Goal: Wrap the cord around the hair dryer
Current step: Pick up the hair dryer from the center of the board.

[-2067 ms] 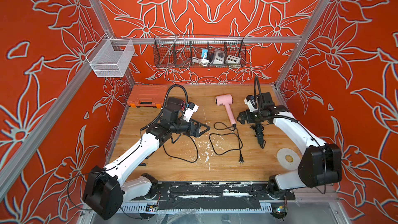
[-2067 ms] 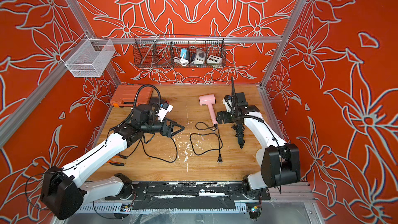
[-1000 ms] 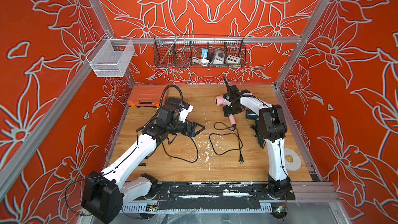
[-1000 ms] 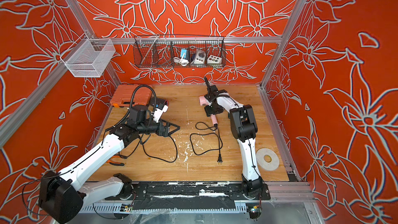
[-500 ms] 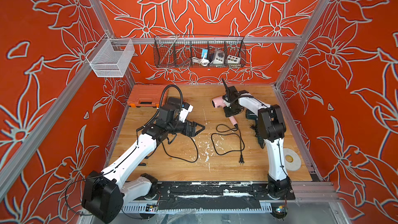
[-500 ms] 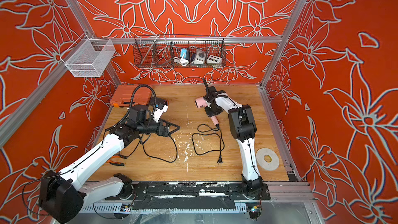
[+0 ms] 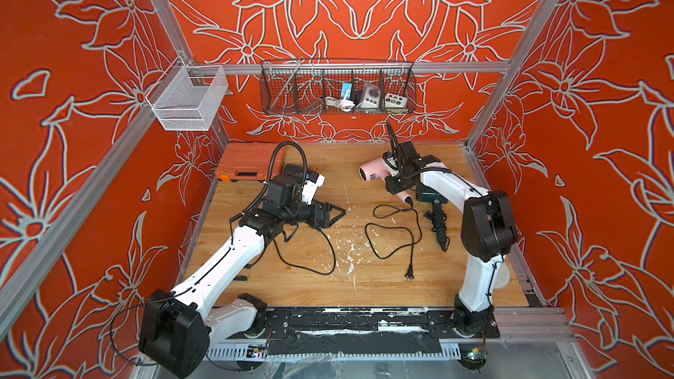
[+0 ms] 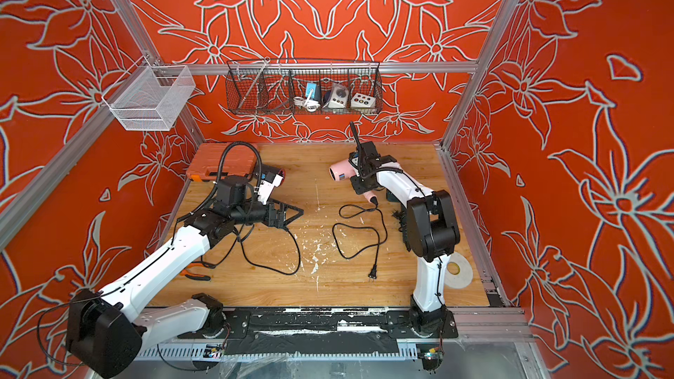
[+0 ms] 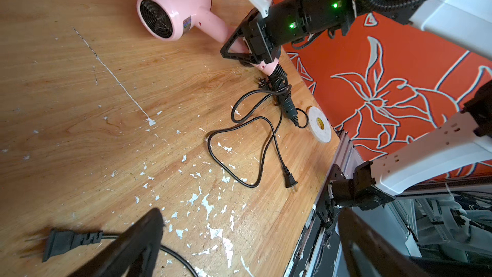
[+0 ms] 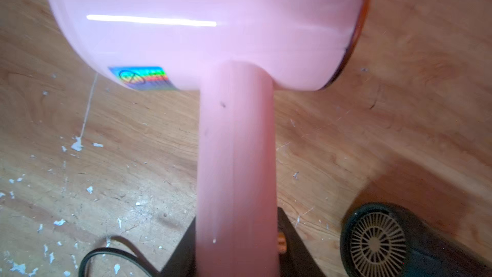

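Pink hair dryer (image 7: 371, 173) is at the back of the wooden table (image 7: 313, 297), and the right gripper (image 9: 235, 49) is clamped on its handle! Its cord (image 9: 209, 143) sprawls loose across the boards, plug towards the front edge. Left gripper (image 7: 337, 214) hovers nearby, jaws spread wide.

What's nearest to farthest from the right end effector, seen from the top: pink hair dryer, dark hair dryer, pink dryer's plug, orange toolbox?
From the right end effector:
1. Pink hair dryer: held by its handle.
2. Dark hair dryer: just beside it.
3. Pink dryer's plug: toward the front edge.
4. Orange toolbox: back left corner.
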### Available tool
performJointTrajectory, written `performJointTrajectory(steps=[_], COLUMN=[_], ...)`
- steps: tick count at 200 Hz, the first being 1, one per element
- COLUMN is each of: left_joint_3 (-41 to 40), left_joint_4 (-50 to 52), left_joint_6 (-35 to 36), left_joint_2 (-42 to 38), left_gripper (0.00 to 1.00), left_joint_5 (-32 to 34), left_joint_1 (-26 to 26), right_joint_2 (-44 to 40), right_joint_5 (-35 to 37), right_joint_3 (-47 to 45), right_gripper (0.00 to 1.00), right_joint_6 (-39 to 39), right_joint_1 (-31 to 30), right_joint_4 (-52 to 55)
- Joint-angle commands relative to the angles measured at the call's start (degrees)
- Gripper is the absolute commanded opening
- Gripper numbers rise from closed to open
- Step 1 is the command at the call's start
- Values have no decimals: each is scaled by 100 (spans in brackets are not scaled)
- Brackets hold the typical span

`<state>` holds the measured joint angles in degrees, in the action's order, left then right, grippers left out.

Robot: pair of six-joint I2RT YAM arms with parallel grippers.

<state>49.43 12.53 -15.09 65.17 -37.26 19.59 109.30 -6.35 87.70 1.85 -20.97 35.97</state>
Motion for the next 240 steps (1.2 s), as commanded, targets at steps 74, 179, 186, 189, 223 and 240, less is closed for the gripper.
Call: performJointTrajectory(steps=[74,179,186,189,223,240], left_joint_3=[596,1696,1731,1743,1881,1962], left_joint_4=[-170,-229,-254,-260,-311,-183], left_joint_6=[-73,325,310,304,196,241], left_joint_2=[116,687,700,715,865,925], left_gripper=[99,100,100,100,99,99], left_joint_5=[-158,-2605,-2713,-2745,-3126,-3132], left_joint_1=[-456,-668,-667,-667,-659,-628], right_joint_2=[-2285,-4953,-5016,-5034,-5210,-5191], right_joint_5=[-655,-2552,-2639,-2677,-2872,-2797], right_joint_3=[-2145,-3274,-3238,-3220,-3080,-3000], right_gripper=[0,0,0,0,0,0], right_joint_6=[1665,3397,3430,3448,3672,3813], right_joint_1=[-47,-72,-81,-89,-329,-556], right_joint_4=[-2280,-2549,-2465,-2434,-2119,-1991])
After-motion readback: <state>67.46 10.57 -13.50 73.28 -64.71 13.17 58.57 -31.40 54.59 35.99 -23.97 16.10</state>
